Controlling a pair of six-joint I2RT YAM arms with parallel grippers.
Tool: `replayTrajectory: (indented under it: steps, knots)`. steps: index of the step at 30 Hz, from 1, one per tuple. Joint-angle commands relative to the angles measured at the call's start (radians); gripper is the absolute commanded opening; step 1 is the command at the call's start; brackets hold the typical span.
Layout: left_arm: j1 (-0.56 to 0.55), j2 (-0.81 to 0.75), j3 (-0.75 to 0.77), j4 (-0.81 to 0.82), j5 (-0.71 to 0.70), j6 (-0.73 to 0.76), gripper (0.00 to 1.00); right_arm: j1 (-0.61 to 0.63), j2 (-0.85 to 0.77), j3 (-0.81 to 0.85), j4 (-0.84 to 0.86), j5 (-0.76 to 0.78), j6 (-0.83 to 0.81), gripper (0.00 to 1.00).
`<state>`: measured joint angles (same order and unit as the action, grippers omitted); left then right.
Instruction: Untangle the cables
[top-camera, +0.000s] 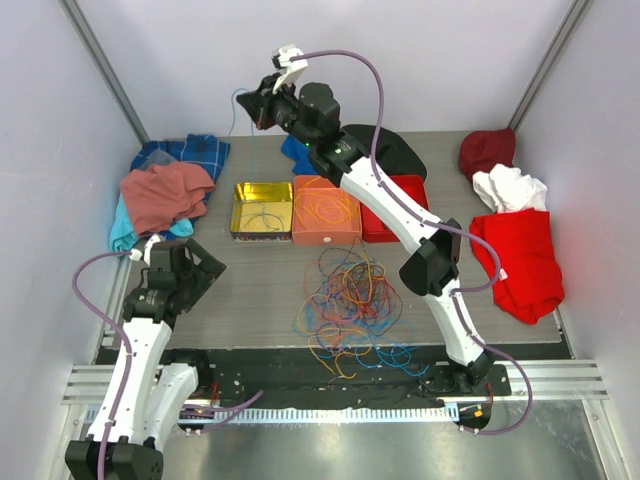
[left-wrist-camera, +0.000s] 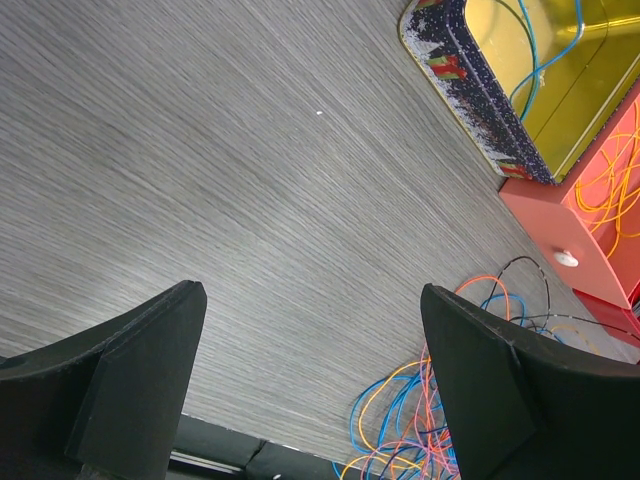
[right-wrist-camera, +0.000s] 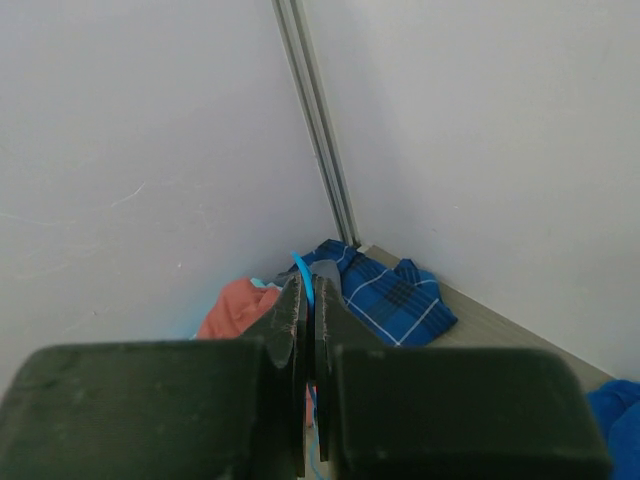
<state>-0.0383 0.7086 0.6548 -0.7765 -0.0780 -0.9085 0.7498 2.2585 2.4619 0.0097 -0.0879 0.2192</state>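
Fingers of the left gripper (left-wrist-camera: 310, 300) stand spread wide above the table (left-wrist-camera: 200, 150), the cables (top-camera: 345, 300) lie heaped at centre front, and the raised right gripper (right-wrist-camera: 308, 285) pinches one blue cable (right-wrist-camera: 302, 265).

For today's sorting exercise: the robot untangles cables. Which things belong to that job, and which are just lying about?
Job: cable tangle; blue cable pinched in right gripper; yellow tin and orange box, each holding sorted strands.
Lying about: blue plaid cloth; red garment; white cloth.
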Motion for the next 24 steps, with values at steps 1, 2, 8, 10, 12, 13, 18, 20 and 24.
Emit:
replayTrajectory:
  steps: [1,2,8,10,12,13,18,20,24]
  knots:
    - [-0.003,-0.004,0.022,0.014,-0.002,0.014,0.94,-0.012,-0.031,-0.029,0.053,0.031,-0.021,0.01]
    - [-0.005,-0.004,0.020,0.013,-0.002,0.014,0.94,-0.013,-0.036,-0.037,0.052,0.034,-0.033,0.01]
    - [-0.008,0.005,0.023,0.013,0.001,0.014,0.94,-0.017,-0.092,-0.116,0.052,0.065,-0.093,0.01]
    - [-0.008,0.005,0.022,0.014,0.001,0.014,0.94,-0.021,-0.100,-0.151,0.050,0.070,-0.104,0.01]
    - [-0.008,0.002,0.020,0.013,-0.002,0.013,0.94,-0.026,-0.103,-0.179,0.056,0.074,-0.106,0.01]
    - [-0.008,-0.001,0.020,0.010,0.000,0.013,0.94,-0.026,-0.105,-0.210,0.059,0.076,-0.107,0.01]
    - [-0.008,0.000,0.023,0.005,0.000,0.013,0.94,-0.036,-0.102,-0.293,0.084,0.083,-0.110,0.01]
    - [-0.008,0.002,0.025,0.005,0.001,0.014,0.94,-0.036,-0.103,-0.333,0.088,0.083,-0.116,0.01]
    - [-0.008,0.005,0.023,0.008,0.003,0.016,0.94,-0.036,-0.119,-0.409,0.105,0.083,-0.121,0.01]
